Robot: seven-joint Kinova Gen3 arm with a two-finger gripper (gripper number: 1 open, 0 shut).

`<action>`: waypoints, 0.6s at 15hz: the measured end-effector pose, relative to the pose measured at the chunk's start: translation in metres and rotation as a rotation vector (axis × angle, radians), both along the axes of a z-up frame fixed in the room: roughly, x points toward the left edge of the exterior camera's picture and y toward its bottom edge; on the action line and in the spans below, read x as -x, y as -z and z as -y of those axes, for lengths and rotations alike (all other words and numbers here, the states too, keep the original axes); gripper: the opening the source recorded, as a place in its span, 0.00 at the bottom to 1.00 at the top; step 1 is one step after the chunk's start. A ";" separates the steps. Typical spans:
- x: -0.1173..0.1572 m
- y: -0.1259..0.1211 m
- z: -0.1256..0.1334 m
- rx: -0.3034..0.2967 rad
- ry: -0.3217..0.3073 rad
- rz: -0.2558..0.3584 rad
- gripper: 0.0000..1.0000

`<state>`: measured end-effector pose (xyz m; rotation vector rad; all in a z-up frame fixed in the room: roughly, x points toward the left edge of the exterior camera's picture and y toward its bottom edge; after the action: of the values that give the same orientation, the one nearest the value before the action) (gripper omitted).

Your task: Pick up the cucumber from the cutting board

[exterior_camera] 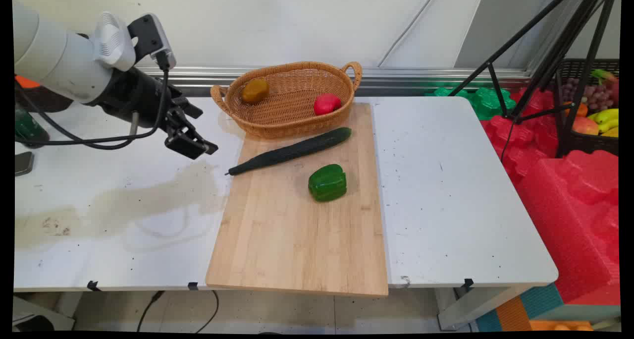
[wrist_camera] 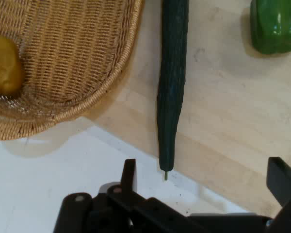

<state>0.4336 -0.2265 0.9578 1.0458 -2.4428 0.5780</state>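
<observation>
Gripper left of centre, I see it spread open, empty | nearest: cucumber stem tip | basket beyond

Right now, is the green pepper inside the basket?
No, the green pepper lies on the wooden board, in front of the basket.

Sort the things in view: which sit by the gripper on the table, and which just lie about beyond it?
By the gripper, which is open: cucumber nearest, green bell pepper, cutting board, wicker basket.

Lying about, off the table's right end: tripod, crate of fruit, red foam.
</observation>
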 end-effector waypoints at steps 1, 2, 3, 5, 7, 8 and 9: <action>0.002 0.000 0.002 0.005 -0.002 -0.001 1.00; 0.005 0.002 0.005 0.009 -0.008 -0.001 1.00; 0.009 0.004 0.009 0.012 -0.016 -0.004 1.00; 0.018 0.011 0.021 0.016 -0.015 0.003 1.00; 0.026 0.019 0.034 0.015 -0.014 0.007 1.00; 0.030 0.024 0.041 0.010 -0.013 0.009 1.00; 0.036 0.031 0.049 0.003 -0.014 0.011 1.00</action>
<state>0.3980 -0.2754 0.9265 1.0614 -2.4449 0.5931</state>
